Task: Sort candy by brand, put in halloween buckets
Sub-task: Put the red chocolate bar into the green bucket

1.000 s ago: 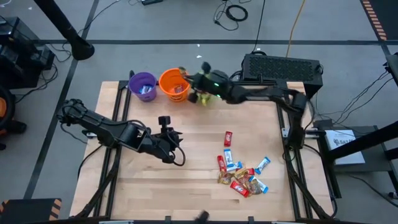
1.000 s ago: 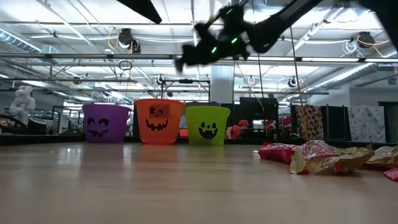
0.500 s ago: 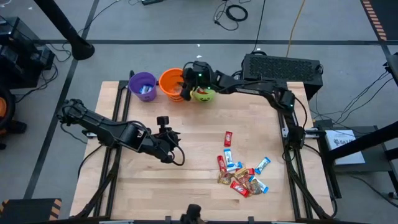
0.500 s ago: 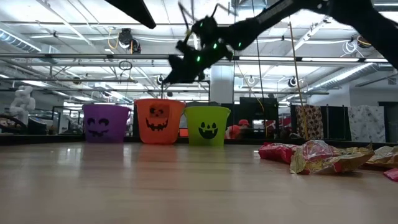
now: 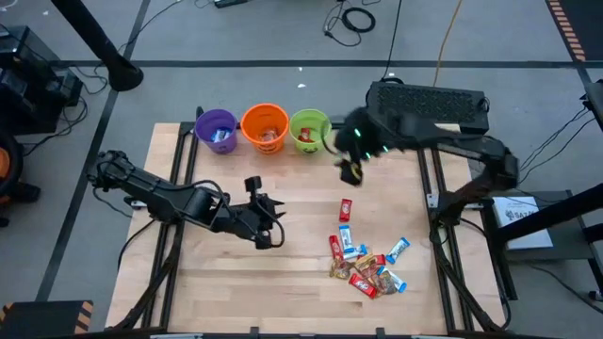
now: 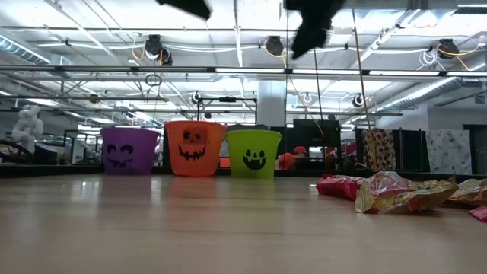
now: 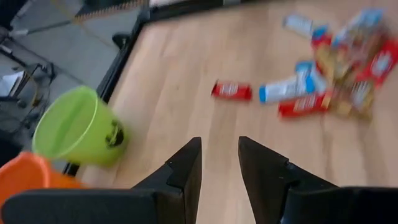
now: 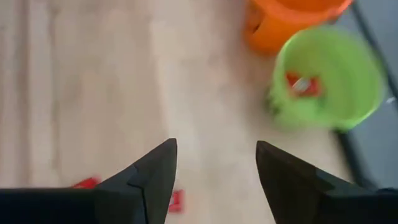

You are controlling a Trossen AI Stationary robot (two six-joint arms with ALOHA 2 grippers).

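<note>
Seen from above, the left gripper (image 5: pixel 267 209) hangs over bare boards, its fingers slightly parted with nothing between them. Three round plastic buckets line the wooden table's (image 5: pixel 301 268) far edge: the purple bucket (image 5: pixel 216 129), the orange bucket (image 5: pixel 264 126) and the green bucket (image 5: pixel 309 130). The right gripper (image 5: pixel 350 171) hovers beside the green one, jaws apart and empty; its wrist camera reveals a red candy (image 8: pixel 301 83) inside. Shiny wrapped candy (image 5: pixel 366 260) lies heaped near the table's front right. The table-level camera shows a ceiling of pipes and lamps.
</note>
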